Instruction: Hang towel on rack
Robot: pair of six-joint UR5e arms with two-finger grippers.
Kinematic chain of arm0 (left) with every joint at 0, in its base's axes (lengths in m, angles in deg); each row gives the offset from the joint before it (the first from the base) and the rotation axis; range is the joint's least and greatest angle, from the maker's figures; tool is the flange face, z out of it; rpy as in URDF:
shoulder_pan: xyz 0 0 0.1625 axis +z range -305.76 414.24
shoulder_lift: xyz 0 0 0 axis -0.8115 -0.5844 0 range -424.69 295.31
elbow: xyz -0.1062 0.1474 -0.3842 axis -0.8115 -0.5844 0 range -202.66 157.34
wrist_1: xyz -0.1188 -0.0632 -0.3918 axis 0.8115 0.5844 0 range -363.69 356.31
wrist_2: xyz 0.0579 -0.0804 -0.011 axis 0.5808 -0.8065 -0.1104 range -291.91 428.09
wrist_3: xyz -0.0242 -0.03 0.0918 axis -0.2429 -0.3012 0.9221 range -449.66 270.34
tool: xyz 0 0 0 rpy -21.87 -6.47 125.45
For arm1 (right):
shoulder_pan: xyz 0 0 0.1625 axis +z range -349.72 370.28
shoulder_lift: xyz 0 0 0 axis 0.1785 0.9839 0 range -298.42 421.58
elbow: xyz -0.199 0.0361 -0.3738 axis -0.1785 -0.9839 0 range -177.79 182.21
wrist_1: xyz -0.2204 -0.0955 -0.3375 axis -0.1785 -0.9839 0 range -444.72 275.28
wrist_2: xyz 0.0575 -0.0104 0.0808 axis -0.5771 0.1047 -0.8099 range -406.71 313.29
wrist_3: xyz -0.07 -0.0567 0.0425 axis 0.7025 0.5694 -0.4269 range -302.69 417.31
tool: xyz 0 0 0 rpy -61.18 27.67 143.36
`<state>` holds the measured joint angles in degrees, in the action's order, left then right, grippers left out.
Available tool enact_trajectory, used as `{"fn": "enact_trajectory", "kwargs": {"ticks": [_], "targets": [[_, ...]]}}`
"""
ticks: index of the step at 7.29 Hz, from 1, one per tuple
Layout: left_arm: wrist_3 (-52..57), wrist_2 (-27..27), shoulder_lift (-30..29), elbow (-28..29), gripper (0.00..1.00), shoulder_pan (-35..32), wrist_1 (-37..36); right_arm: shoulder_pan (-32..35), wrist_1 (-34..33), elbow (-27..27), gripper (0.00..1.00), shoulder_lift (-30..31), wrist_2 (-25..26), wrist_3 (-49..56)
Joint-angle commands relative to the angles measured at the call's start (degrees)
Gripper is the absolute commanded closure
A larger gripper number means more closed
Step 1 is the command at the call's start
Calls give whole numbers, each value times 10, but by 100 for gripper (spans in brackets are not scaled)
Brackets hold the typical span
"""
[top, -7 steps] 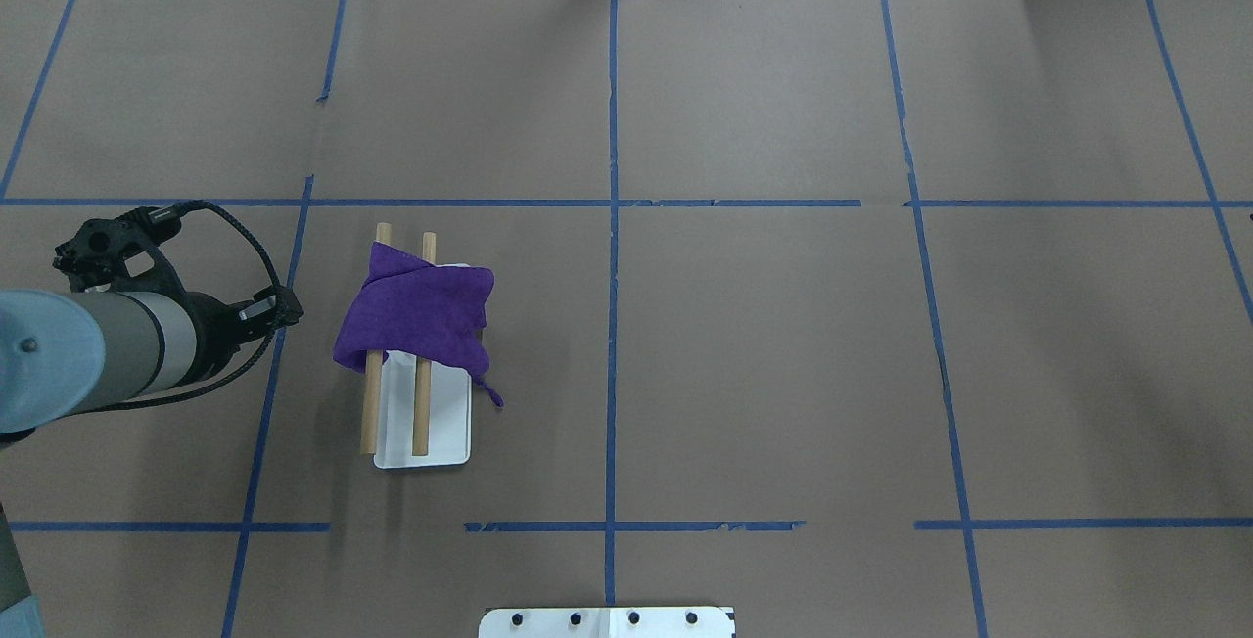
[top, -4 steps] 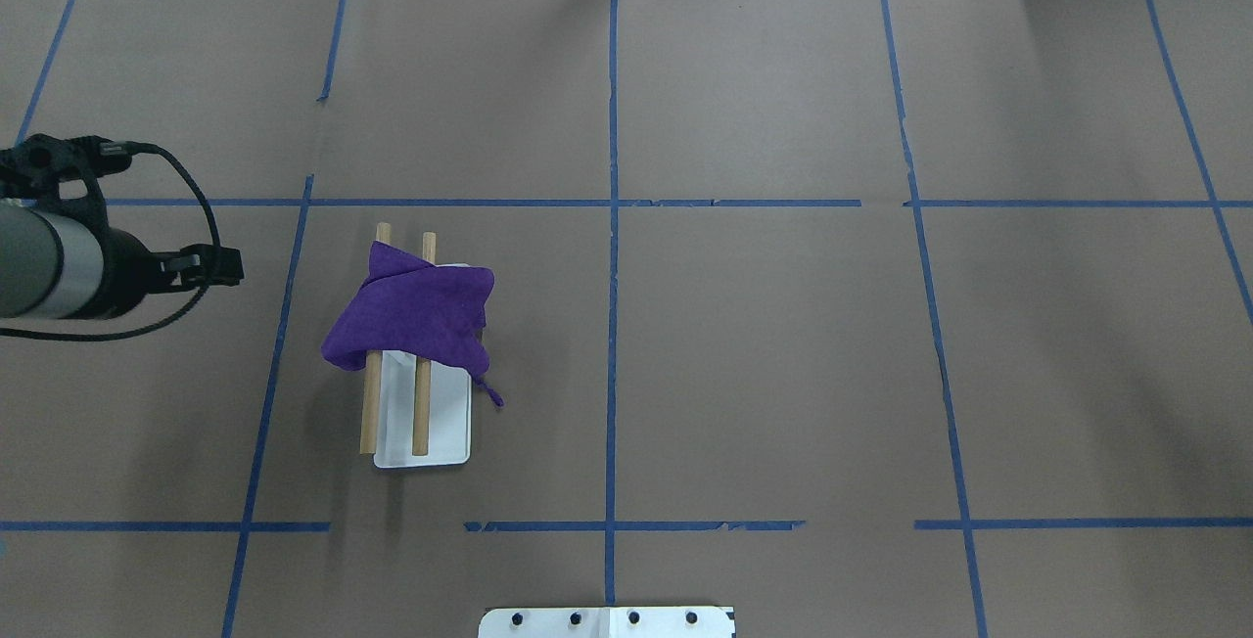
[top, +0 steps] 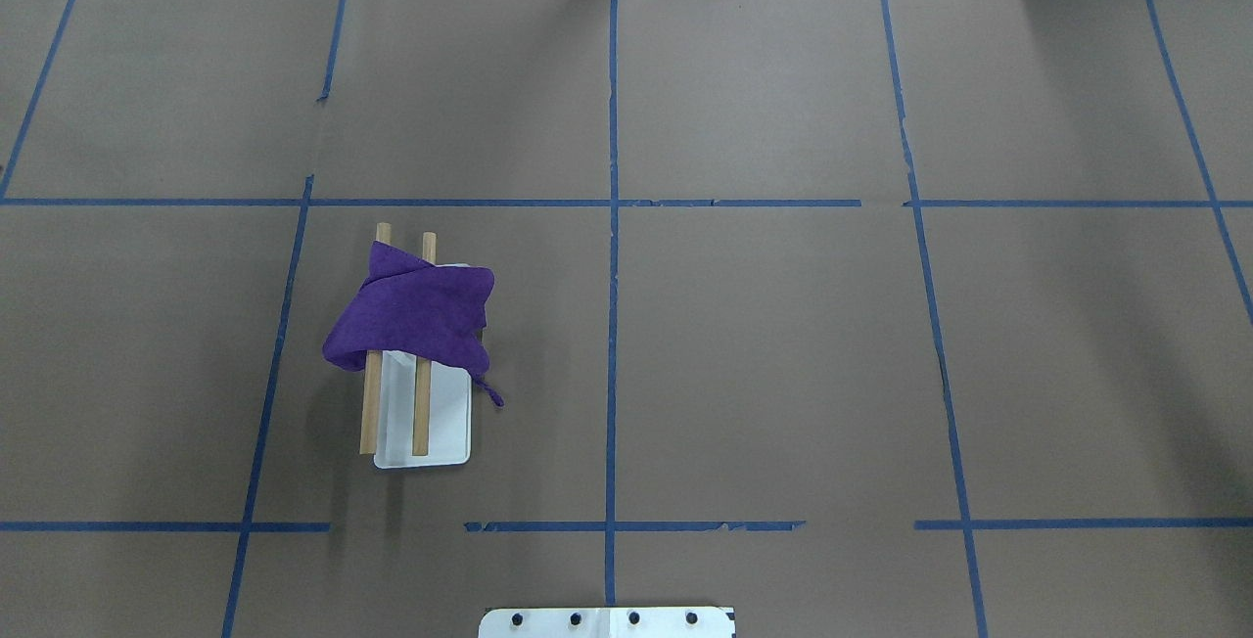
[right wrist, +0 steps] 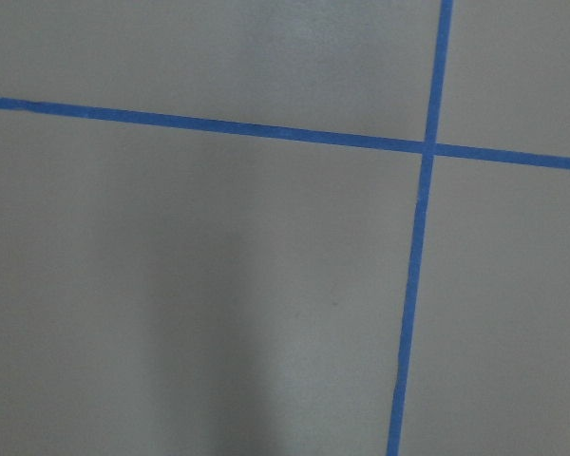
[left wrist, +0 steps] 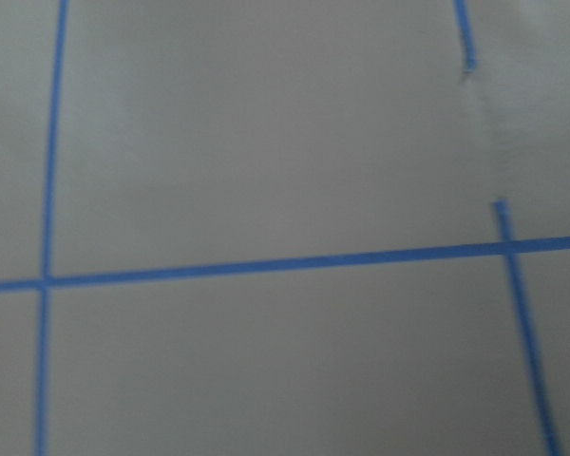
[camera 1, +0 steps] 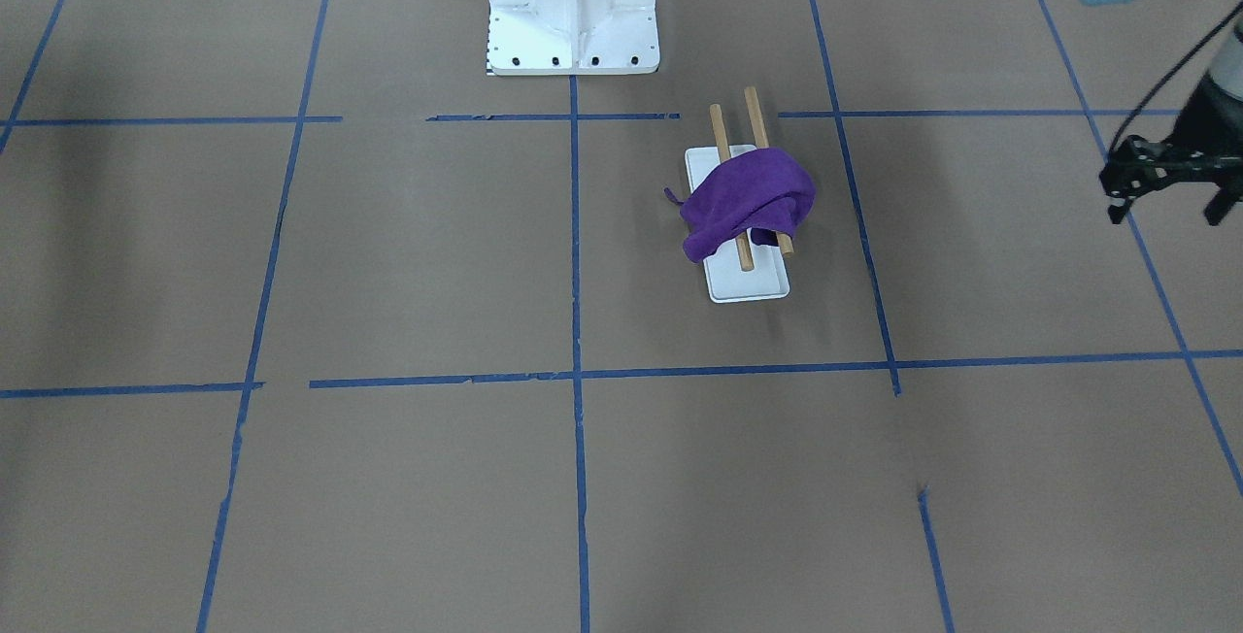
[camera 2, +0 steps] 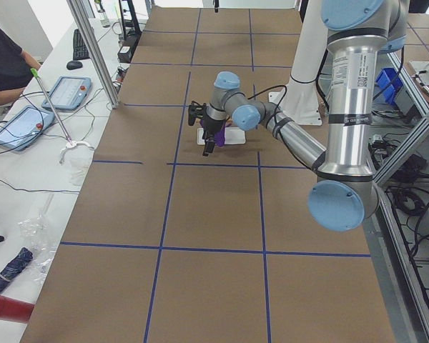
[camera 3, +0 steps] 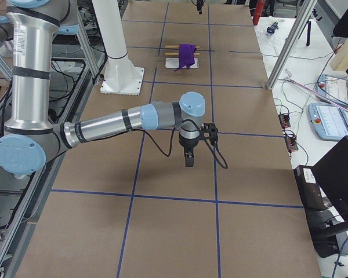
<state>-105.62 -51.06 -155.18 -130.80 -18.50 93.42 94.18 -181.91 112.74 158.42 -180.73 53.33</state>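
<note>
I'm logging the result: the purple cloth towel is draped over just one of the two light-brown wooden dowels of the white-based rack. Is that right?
Not quite: the purple cloth towel is draped over both light-brown wooden dowels of the white-based rack, not just one, as the overhead exterior view shows.

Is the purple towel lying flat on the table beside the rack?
No, the towel is draped over both wooden dowels of the rack.
</note>
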Motion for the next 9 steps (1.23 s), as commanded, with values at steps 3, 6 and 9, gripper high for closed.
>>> {"fn": "enact_trajectory", "kwargs": {"ticks": [3, 6, 9], "targets": [[189, -70, 7, 95, 0, -123, -6, 67, 2, -61, 0, 4, -49, 67], [186, -122, -2, 104, 0, -140, -44, 77, 2, -61, 0, 19, -82, 68], [190, -127, -3, 145, 0, -143, -43, 83, 2, -78, 0, 17, -81, 68]]}}
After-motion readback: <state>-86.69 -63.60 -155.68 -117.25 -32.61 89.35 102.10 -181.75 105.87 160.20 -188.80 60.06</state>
